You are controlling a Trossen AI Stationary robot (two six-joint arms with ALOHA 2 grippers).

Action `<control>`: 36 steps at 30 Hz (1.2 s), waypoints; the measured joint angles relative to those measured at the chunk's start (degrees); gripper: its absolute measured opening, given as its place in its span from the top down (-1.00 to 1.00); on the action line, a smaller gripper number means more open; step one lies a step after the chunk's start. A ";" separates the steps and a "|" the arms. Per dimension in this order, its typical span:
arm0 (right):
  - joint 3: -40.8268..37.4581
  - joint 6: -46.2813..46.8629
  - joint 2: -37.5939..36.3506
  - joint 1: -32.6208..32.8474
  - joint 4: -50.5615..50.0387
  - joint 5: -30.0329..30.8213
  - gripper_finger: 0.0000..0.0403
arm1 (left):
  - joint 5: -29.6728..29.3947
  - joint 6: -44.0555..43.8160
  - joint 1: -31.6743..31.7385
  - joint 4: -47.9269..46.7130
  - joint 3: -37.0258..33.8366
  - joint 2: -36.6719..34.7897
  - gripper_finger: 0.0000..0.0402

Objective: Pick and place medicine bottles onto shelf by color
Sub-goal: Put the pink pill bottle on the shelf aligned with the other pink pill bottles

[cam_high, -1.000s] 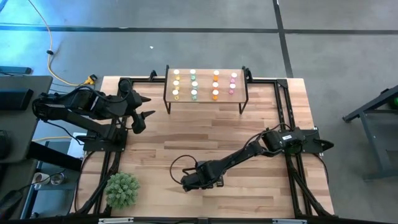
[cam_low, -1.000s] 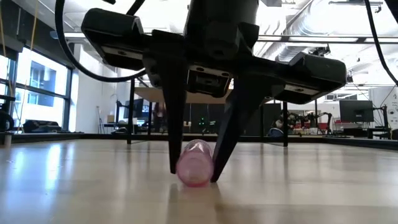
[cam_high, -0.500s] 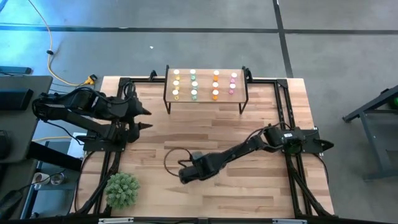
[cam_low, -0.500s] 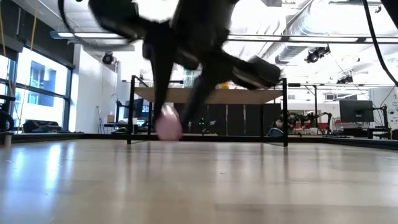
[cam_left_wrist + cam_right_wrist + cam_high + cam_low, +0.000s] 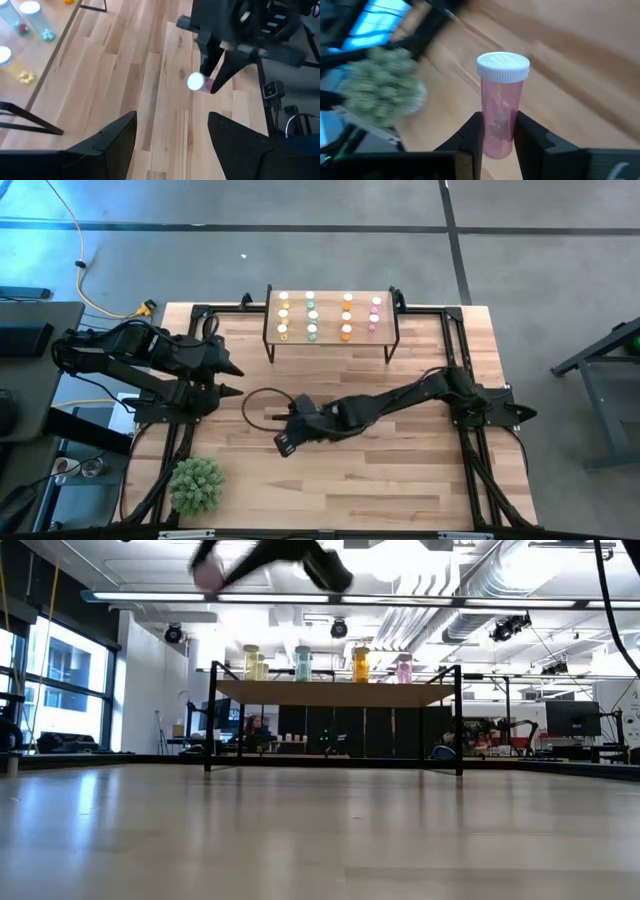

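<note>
While the right gripper (image 5: pixel 495 134) clamps the pink bottle (image 5: pixel 501 102) aloft mid-table, it should carry it up to the open left gripper, to hand it over

Bright, even light; ceiling lamps (image 5: pixel 400 560) glare; right pincer (image 5: pixel 215 570) motion-blurred; plant (image 5: pixel 382 90) smeared.
</note>
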 joint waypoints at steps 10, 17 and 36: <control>0.02 -21.60 -6.22 -2.28 7.72 0.02 0.64 | -0.01 0.15 -0.01 6.59 0.00 0.00 -0.16; 0.02 -33.50 -11.64 -5.05 9.36 -0.02 0.64 | -3.33 -0.02 0.00 12.37 0.00 0.00 -0.16; 0.02 -56.36 -21.13 -13.22 13.32 -11.11 0.64 | -10.59 8.19 0.64 44.47 0.07 6.38 -0.16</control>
